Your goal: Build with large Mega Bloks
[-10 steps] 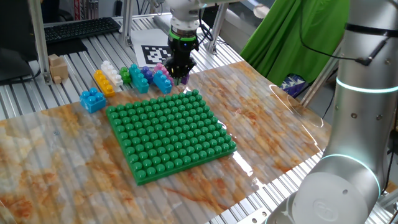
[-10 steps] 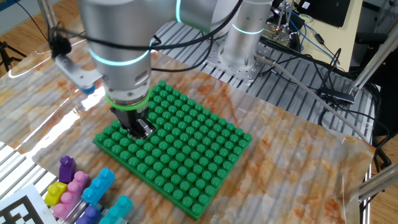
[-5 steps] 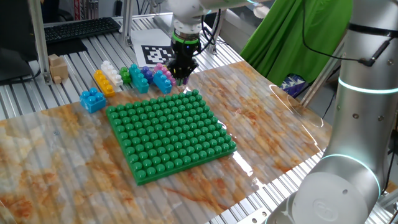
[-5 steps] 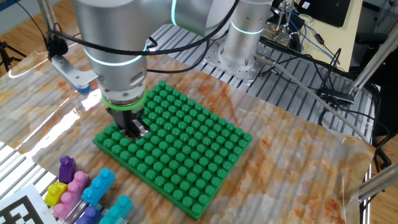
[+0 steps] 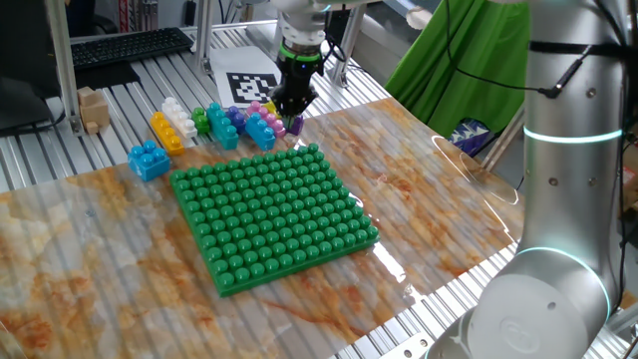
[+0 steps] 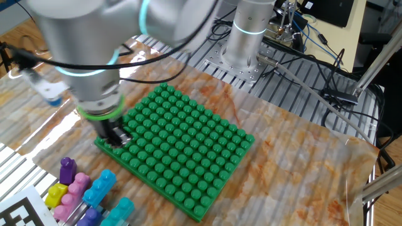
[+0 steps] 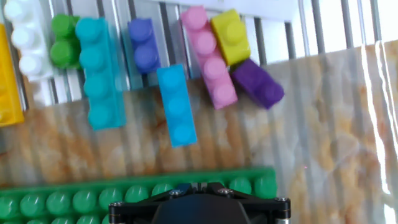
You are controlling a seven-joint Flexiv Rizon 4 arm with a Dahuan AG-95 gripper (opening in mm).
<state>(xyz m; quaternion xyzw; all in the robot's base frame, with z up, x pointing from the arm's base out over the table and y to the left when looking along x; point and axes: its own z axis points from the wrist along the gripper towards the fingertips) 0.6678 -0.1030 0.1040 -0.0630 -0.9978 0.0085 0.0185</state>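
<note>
Several large Mega Bloks lie in a loose row just behind the green baseplate (image 5: 269, 214). The hand view shows a white one (image 7: 23, 37), a green one (image 7: 62, 38), a long cyan one (image 7: 96, 71), a dark blue one (image 7: 143, 45), a light blue one (image 7: 176, 106), a pink one (image 7: 210, 56), a yellow one (image 7: 230, 36) and a purple one (image 7: 258, 84). A separate blue brick (image 5: 148, 160) lies to the left. My gripper (image 5: 291, 108) hangs above the baseplate's back edge beside the bricks, fingers together and empty. It also shows in the other fixed view (image 6: 116, 135).
A printed marker sheet (image 5: 249, 88) lies behind the bricks on the slatted metal table. A small wooden block (image 5: 93, 108) stands far left. Green cloth (image 5: 459, 60) hangs at the back right. The arm's base (image 6: 248, 34) stands at the near right.
My gripper has moved from over the baseplate's back corner toward the row of bricks. The bricks and baseplate have not moved.
</note>
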